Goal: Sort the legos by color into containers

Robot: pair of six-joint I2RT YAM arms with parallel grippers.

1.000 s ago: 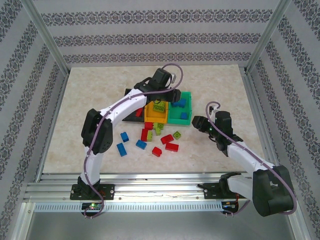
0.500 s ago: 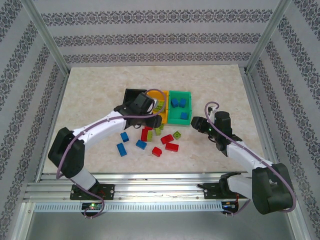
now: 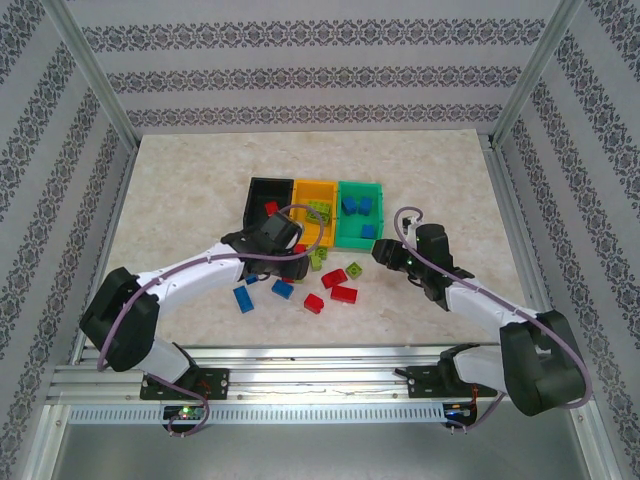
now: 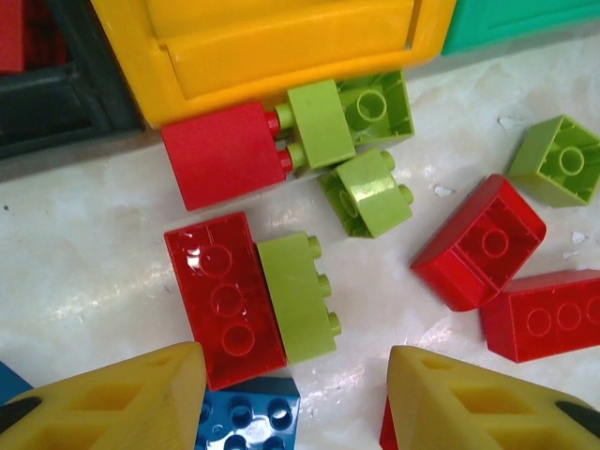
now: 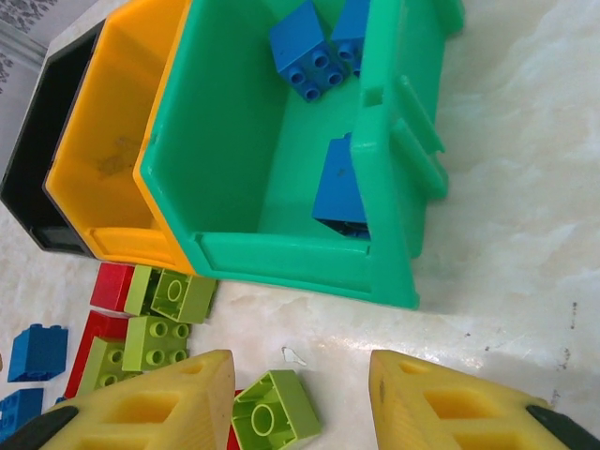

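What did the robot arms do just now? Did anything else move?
The left gripper pulled back from over the orange bin and came down to the loose bricks in front of it, jaws open, holding nothing. The right gripper crept a little left toward the same pile, also open. The orange bin, black bin, green bin and the loose bricks stayed put.

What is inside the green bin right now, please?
Three blue bricks lie in the green bin; from the right wrist, its side wall covers part of one.
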